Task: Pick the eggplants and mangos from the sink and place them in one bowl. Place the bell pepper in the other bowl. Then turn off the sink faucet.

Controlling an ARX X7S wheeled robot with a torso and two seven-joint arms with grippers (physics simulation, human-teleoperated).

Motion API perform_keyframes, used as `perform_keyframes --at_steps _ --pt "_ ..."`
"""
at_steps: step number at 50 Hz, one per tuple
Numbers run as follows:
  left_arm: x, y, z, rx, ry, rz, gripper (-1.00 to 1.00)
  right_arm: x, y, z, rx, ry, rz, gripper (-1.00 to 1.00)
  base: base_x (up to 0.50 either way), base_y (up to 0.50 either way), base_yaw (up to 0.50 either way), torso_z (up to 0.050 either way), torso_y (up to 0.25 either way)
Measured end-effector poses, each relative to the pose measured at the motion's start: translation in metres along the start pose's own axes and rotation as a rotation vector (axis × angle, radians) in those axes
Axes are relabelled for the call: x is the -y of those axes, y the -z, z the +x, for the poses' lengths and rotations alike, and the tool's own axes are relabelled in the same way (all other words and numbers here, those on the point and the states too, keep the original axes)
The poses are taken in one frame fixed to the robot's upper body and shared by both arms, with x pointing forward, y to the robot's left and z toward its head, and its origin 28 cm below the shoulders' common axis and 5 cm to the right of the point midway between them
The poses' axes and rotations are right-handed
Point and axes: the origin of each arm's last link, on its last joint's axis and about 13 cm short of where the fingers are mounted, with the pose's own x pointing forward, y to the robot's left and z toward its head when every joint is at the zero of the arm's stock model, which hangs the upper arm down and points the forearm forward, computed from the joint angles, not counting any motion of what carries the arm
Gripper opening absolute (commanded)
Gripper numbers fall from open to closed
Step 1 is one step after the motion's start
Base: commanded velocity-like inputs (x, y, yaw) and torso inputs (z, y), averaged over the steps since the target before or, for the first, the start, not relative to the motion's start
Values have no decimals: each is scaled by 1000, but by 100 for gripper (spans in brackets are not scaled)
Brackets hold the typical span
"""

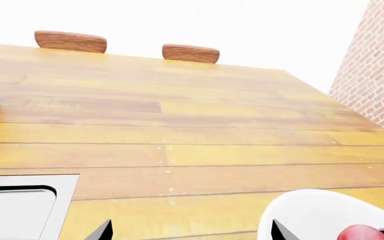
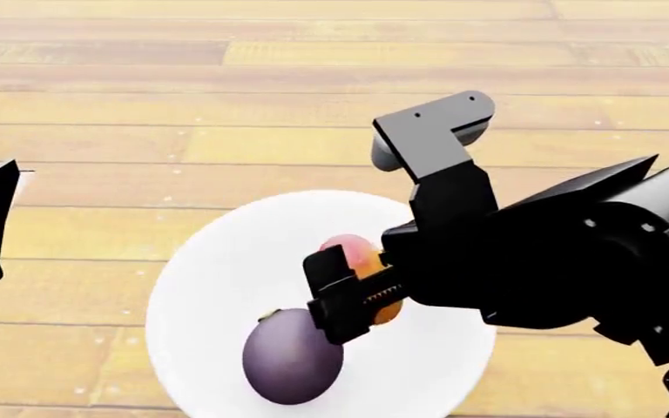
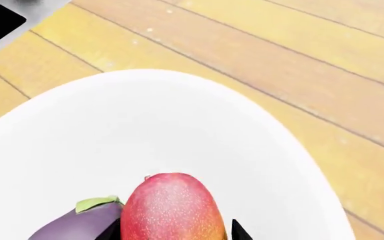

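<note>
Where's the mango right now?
In the head view the mango sits in the white bowl at lower centre, just behind the eggplant, between the right gripper fingers.

From the head camera we see the right gripper (image 2: 352,300) covering most of the mango (image 2: 355,254) in the white bowl (image 2: 206,287), whose near rim runs off the frame. The red thing (image 1: 364,234) in the left wrist view is cut short — we cannot name it. Only a sink (image 1: 62,200) corner shows.
</note>
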Motion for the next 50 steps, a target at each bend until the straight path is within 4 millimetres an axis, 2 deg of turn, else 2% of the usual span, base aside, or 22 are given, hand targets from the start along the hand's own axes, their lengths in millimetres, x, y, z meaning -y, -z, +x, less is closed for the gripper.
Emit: perform_keyframes --at_steps 17,24,28,32,39,44,50 --pt "0 0 2 1 2 -6 100 2 -6 0 42 -5 14 100 0 0 0 0 0" --pt "1 1 5 -2 3 -3 100 1 -21 -18 142 22 -5 100 0 0 0 0 0" --pt "2 2 8 -4 -1 3 100 -1 -21 -36 245 74 -42 100 0 0 0 0 0" --pt "2 3 12 -4 -5 14 100 -1 -8 -54 374 146 -50 100 0 0 0 0 0" --pt "4 6 18 8 -27 60 100 -5 30 -78 566 263 -21 100 0 0 0 0 0" --pt "4 8 21 24 -41 78 100 -12 53 -91 638 329 -9 100 0 0 0 0 0" --pt "3 10 21 40 -51 84 100 -20 68 -101 670 373 -16 100 -237 22 0 0 0"
